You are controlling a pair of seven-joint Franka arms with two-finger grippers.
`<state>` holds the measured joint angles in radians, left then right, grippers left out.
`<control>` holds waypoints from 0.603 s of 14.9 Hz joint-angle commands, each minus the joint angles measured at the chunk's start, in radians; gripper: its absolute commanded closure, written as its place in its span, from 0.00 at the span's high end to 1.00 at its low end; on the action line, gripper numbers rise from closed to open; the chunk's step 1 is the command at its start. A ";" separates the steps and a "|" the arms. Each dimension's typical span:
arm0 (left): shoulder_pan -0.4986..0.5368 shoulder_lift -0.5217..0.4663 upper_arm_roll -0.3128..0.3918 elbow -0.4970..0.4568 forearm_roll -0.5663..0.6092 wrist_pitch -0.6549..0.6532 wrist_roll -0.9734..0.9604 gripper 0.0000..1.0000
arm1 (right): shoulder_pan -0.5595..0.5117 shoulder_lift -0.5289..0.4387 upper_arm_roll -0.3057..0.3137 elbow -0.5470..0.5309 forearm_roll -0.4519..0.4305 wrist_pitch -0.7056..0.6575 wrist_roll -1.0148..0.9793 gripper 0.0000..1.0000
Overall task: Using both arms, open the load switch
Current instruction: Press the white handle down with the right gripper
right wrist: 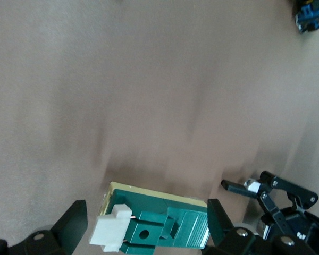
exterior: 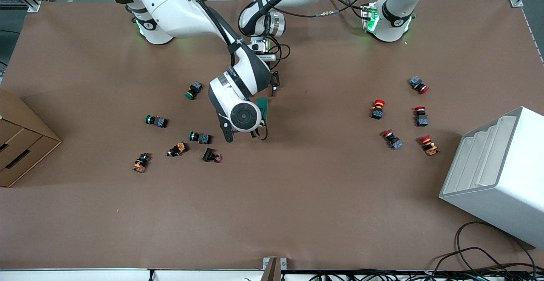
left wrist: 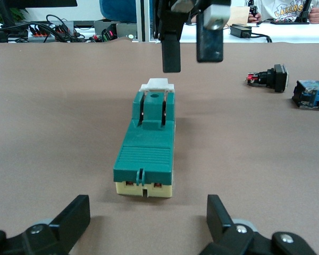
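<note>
The load switch (exterior: pixel 264 106) lies flat on the brown table at its middle, a dark-green block on a cream base (left wrist: pixel 145 154) with a white piece (left wrist: pixel 157 84) at one end. My left gripper (left wrist: pixel 146 218) sits low at the switch's cream end, open, a short gap away from it (exterior: pixel 275 84). My right gripper (right wrist: pixel 146 226) hangs open just over the white end (right wrist: pixel 111 228), touching nothing. Its fingers (left wrist: pixel 170 45) show above that end in the left wrist view. In the front view the right wrist hides its fingers and the switch's white end.
Green-capped push buttons (exterior: pixel 194 90) (exterior: pixel 156 121) (exterior: pixel 200 137) and other small parts (exterior: pixel 177 149) lie toward the right arm's end. Red mushroom buttons (exterior: pixel 377 109) (exterior: pixel 420 116) lie toward the left arm's end, near a white rack (exterior: pixel 497 174). A cardboard box (exterior: pixel 21 145) stands at the table's edge.
</note>
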<state>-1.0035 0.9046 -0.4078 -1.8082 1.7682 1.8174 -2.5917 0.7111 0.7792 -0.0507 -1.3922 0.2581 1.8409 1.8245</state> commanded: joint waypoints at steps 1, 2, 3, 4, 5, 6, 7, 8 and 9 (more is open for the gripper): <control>-0.003 0.043 0.009 0.012 0.010 0.017 0.008 0.96 | -0.004 0.015 -0.006 0.021 0.033 0.011 0.028 1.00; -0.003 0.043 0.009 0.012 0.010 0.017 0.008 0.96 | -0.004 0.022 -0.006 0.021 0.038 0.014 0.038 1.00; -0.004 0.042 0.009 0.010 0.010 0.017 0.008 0.96 | 0.001 0.031 -0.006 0.021 0.041 0.026 0.048 1.00; -0.003 0.040 0.009 0.010 0.010 0.016 0.007 0.96 | 0.008 0.032 -0.006 0.021 0.044 0.044 0.062 1.00; -0.003 0.040 0.009 0.010 0.010 0.014 0.007 0.96 | 0.010 0.038 -0.006 0.021 0.043 0.050 0.076 1.00; -0.003 0.043 0.009 0.012 0.008 0.000 0.007 0.96 | 0.011 0.038 -0.006 0.021 0.043 0.051 0.079 1.00; -0.003 0.042 0.009 0.010 0.005 -0.001 0.007 0.96 | 0.013 0.038 -0.006 0.021 0.044 0.051 0.081 1.00; -0.003 0.042 0.009 0.009 0.005 -0.003 0.008 0.96 | 0.022 0.038 -0.006 0.021 0.046 0.047 0.085 1.00; -0.003 0.042 0.009 0.007 0.005 -0.003 0.010 0.96 | 0.030 0.038 -0.006 0.021 0.046 0.047 0.096 1.00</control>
<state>-1.0048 0.9058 -0.4075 -1.8077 1.7683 1.8132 -2.5913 0.7212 0.8099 -0.0532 -1.3868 0.2867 1.8891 1.8851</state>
